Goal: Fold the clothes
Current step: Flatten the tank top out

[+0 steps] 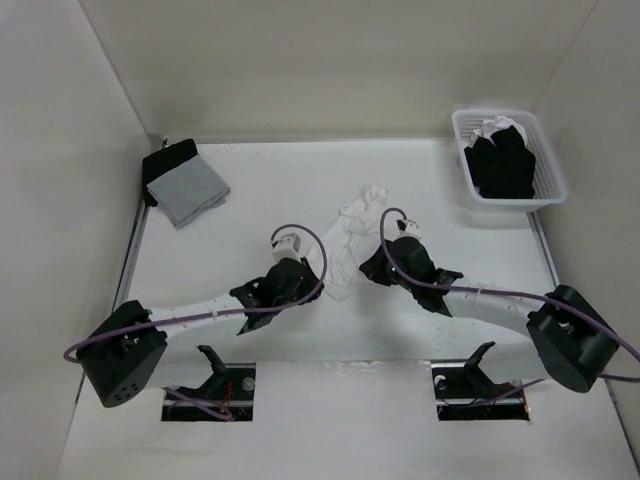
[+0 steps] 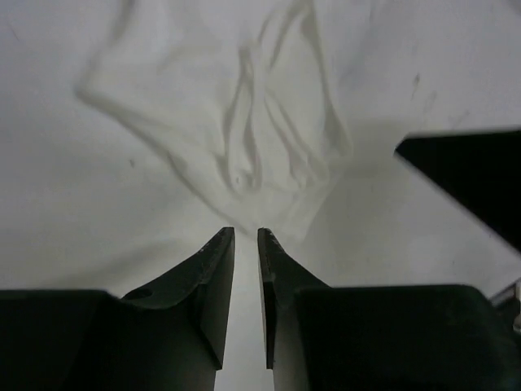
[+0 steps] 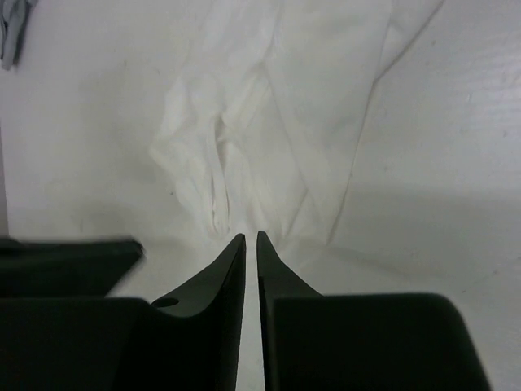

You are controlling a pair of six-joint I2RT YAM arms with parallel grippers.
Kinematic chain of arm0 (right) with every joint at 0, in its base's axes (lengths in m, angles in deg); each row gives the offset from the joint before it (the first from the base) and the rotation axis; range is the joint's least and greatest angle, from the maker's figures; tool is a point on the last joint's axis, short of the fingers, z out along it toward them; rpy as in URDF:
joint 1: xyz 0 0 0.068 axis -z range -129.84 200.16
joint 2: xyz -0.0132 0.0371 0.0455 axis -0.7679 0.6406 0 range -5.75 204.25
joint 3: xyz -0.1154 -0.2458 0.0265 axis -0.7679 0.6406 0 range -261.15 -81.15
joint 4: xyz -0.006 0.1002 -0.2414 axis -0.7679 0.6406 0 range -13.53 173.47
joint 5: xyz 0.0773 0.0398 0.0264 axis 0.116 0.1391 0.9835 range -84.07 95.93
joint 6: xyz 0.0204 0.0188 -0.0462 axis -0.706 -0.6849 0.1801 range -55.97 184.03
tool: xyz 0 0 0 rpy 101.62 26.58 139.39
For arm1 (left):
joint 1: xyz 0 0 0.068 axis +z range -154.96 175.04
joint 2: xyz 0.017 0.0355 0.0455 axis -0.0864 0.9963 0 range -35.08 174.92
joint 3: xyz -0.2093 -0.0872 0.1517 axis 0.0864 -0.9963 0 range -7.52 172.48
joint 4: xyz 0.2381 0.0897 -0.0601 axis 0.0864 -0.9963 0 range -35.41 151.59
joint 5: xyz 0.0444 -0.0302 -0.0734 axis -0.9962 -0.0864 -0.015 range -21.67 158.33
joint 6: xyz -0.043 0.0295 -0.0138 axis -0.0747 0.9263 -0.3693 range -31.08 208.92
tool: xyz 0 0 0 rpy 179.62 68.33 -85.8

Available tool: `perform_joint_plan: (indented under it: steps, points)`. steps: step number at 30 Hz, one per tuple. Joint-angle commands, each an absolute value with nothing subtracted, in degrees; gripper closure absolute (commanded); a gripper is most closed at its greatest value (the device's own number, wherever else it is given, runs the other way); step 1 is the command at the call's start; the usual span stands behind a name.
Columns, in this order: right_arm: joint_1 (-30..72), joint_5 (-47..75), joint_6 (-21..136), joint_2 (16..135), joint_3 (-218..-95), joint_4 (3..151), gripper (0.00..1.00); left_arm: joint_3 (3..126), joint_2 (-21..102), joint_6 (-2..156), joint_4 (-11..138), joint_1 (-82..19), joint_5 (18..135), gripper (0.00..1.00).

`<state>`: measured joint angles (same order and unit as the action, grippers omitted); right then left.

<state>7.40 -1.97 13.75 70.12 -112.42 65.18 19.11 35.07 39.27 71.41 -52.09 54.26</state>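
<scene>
Lying crumpled in the middle of the counter (image 1: 230, 230), a white shirt (image 1: 347, 235) forms a long, bunched ridge running from the rear toward the near edge, with an arm on each side. The left tool (image 2: 247, 235) meets it from the left. Its two dark fingers stand almost together, only a thin slit between them, with their tips at the shirt's near hem. The left wrist view does not show whether any fabric is between them. Ahead of those tips the cloth rises in soft creases that gather to a knot, and a dark part of the right arm (image 2: 468, 183) cuts into that view on the right. The right tool (image 3: 251, 236) meets the shirt from the other side, its fingers likewise close to a slit. Here a fold of the shirt runs straight down toward the tips, and the tool is shut empty above the shirt's edge. Beyond, the fabric spreads in broad, flat panels. At the rear right of the counter a white basket (image 1: 512, 206) holds black garments (image 1: 503, 165), with a white piece (image 1: 497, 128) at the back. At the rear left, well apart from the shirt, a grey cloth (image 1: 192, 190) lies partly over a black cloth (image 1: 165, 160).
</scene>
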Motion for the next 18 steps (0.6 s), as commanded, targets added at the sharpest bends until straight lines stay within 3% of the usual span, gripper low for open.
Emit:
perform_joint_plan:
  steps: [1,5,8,18]
  points:
    - [9.2,-4.2,17.7,68.6,-114.8,59.9,0.86,16.3,34.4,24.9,68.8,-58.1,54.4,0.81]
    - [9.7,-4.1,17.9,67.2,-113.8,58.3,0.83,15.9,35.7,19.2,69.8,-60.9,50.8,0.68]
    - [9.7,-4.1,17.7,65.8,-112.5,57.7,0.82,16.4,37.7,17.2,70.0,-61.1,50.5,0.64]
    - [9.7,-4.1,16.9,62.0,-108.3,54.9,0.81,18.8,48.3,13.2,75.6,-62.1,47.5,0.66]
